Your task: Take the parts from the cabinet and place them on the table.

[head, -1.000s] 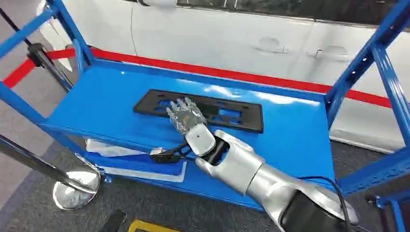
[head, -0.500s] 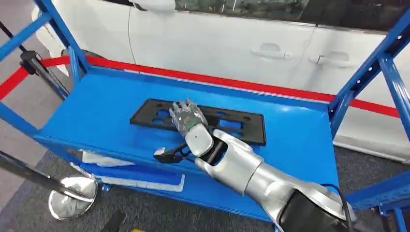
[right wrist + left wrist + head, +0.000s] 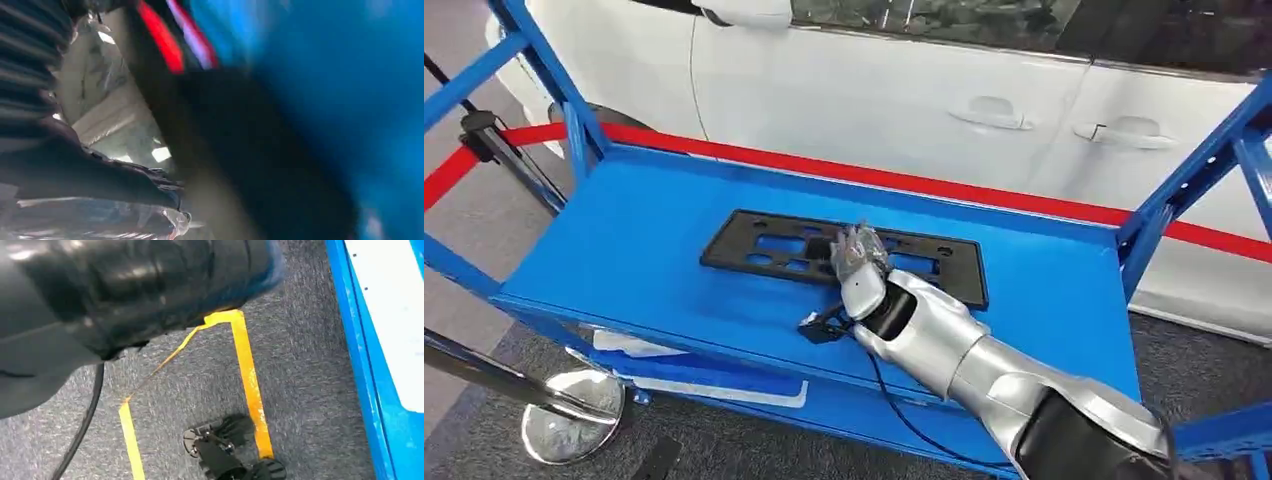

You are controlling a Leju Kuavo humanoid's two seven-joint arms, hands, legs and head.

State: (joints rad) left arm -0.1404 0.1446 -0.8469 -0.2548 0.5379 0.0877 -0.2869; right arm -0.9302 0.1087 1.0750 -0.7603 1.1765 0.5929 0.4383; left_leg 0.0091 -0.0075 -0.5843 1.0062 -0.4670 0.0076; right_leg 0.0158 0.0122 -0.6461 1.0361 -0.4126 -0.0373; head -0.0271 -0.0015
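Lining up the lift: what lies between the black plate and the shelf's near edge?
In the head view, the right hand reaches over the black plate; elsewhere, bare blue shelf.

Grey carpet (image 3: 300,390), yellow floor tape (image 3: 248,380), black cable (image 3: 82,430), blue shelf edge (image 3: 367,390)

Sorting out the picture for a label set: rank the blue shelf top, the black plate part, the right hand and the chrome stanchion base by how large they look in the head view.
1. blue shelf top
2. black plate part
3. chrome stanchion base
4. right hand

The base sits farther from the camera and is partly hidden, so its rank against the hand is unsure.
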